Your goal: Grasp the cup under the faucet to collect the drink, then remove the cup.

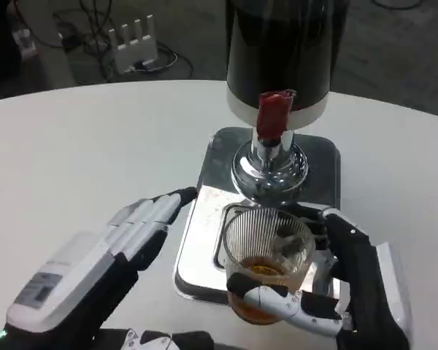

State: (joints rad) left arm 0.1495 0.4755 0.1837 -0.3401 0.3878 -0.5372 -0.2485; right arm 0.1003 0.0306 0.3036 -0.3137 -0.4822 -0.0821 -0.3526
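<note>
There, on the white table [95, 138], the drink dispenser [281, 55] stood with its dark body on a pale band, a red tap handle [274, 113] at its front and the chrome faucet [269, 166] bulging out just below it. In front of the faucet was the cup [265, 251], a clear ribbed glass, upright in the air above the shiny metal drip tray [204, 240] that formed the machine's base. A shallow pool of amber drink [261, 271] lay in the bottom of it.

The right hand [336, 281] was wrapped around the cup: a white and black finger curved across its near side low down, and the black fingers stood against its right wall, so the glass was plainly held. The left hand [128, 244] was to the left of the tray with its fingers stretched out straight and close together, pointing toward the tray's left edge, with nothing in it; whether the dark fingertips were touching that edge or not, I could not tell.

Beyond the table, on the grey floor, a white device [135, 40] with upright prongs sat among black cables [95, 18].
</note>
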